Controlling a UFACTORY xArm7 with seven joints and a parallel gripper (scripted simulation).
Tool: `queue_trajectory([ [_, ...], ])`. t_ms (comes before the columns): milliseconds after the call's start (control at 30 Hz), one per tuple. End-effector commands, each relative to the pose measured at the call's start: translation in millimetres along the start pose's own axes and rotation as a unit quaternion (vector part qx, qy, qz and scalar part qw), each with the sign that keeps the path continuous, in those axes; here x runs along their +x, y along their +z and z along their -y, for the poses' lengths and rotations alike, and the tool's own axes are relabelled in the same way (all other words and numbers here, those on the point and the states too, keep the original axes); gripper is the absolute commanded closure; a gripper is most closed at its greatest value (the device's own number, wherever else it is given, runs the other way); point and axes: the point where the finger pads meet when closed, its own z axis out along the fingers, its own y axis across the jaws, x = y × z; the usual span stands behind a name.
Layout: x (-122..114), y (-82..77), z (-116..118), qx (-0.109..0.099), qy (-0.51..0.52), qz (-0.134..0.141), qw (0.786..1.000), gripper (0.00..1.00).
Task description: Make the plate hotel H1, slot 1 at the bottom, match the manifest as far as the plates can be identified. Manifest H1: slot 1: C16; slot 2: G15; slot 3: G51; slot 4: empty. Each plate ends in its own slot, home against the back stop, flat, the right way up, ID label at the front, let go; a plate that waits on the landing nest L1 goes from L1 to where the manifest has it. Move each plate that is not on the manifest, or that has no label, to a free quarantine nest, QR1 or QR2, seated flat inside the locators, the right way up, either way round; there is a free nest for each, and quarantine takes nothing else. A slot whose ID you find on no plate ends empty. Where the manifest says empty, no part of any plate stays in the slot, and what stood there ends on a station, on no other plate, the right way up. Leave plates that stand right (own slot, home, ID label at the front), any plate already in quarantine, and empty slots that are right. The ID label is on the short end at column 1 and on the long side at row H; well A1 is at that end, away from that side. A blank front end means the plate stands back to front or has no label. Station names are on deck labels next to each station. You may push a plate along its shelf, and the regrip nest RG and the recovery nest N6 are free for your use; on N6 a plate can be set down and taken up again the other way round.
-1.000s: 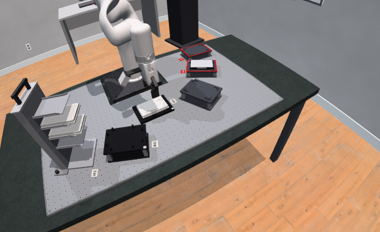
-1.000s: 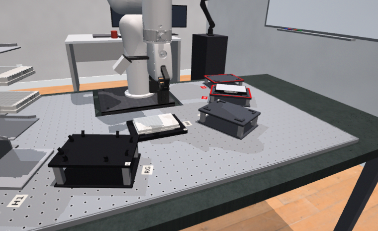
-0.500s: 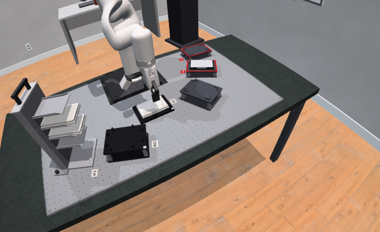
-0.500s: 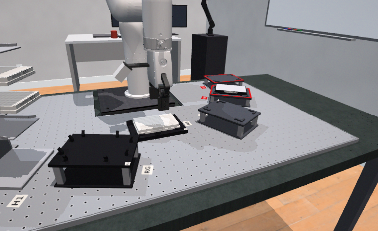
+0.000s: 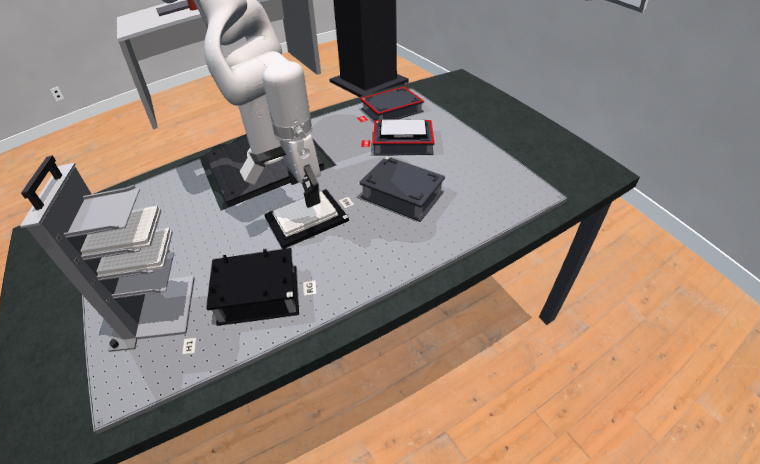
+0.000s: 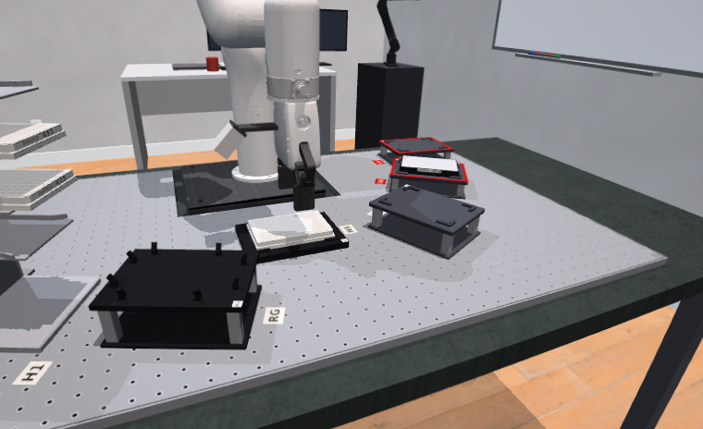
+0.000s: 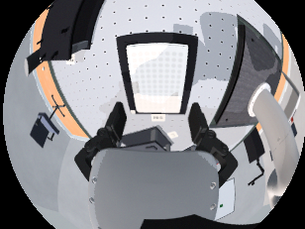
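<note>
A white well plate [image 5: 307,215] lies flat on the low black nest N6 [image 5: 337,220] in the middle of the deck. It also shows in the exterior view [image 6: 289,227] and the wrist view [image 7: 157,78]. My gripper [image 5: 312,195] hangs open and empty a little above the plate's end nearest the nest's label, fingers pointing down [image 6: 303,198]. In the wrist view the two fingers stand wide, apart from the plate. Hotel H1 [image 5: 112,253] at the left holds two well plates, on its two middle shelves [image 5: 123,230] [image 5: 136,258]. Its top and bottom shelves look bare.
The black regrip nest RG [image 5: 253,285] stands in front of the hotel, bare. A dark grey raised nest [image 5: 401,185] to the right is bare. Of the two red-edged quarantine nests at the back, the nearer [image 5: 403,132] holds a white plate and the farther [image 5: 391,100] is bare.
</note>
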Motion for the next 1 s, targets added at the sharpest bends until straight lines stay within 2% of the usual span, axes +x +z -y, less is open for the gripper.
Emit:
queue_trajectory([
  [0,0,6.4,1,0.001,0.0,0.0,1.0,0.0],
  [567,0,31.5,1,0.001,0.0,0.0,1.0,0.0],
  [967,0,31.5,1,0.001,0.0,0.0,1.0,0.0],
])
